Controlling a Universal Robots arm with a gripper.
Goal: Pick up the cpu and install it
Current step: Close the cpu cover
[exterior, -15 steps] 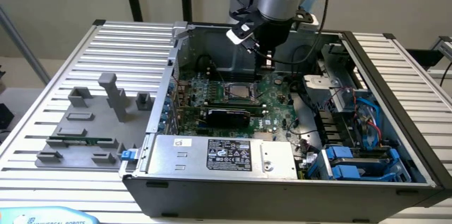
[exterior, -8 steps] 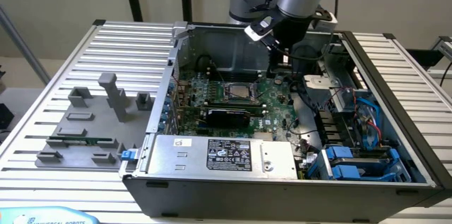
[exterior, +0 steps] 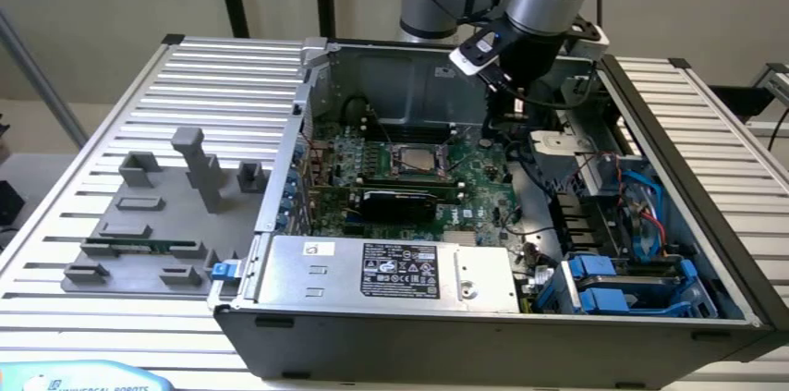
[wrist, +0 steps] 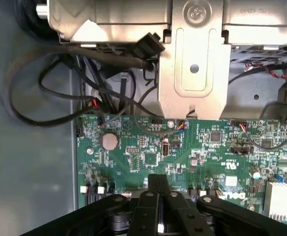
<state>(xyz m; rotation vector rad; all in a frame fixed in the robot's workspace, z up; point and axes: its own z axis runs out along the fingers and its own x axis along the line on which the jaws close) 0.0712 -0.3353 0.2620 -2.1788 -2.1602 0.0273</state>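
The cpu (exterior: 415,162), a small silver-grey square, lies flat in the socket in the middle of the green motherboard (exterior: 370,155) inside the open computer case. My gripper (exterior: 513,104) hangs inside the case above the board's far corner, toward the exterior view's right of the cpu and apart from it. In the wrist view the black fingers (wrist: 150,189) are pressed together and the gripper (wrist: 158,181) is shut with nothing between them. It hovers over the motherboard (wrist: 207,147) near a round coin battery (wrist: 109,141).
Grey fixture blocks (exterior: 198,169) and a green memory stick (exterior: 139,246) sit on the slatted table at the exterior view's left. A power supply (exterior: 394,271) fills the case's front; blue drive bays (exterior: 616,285) stand at the right. A metal bracket (wrist: 195,59) and loose black cables (wrist: 59,93) lie close ahead.
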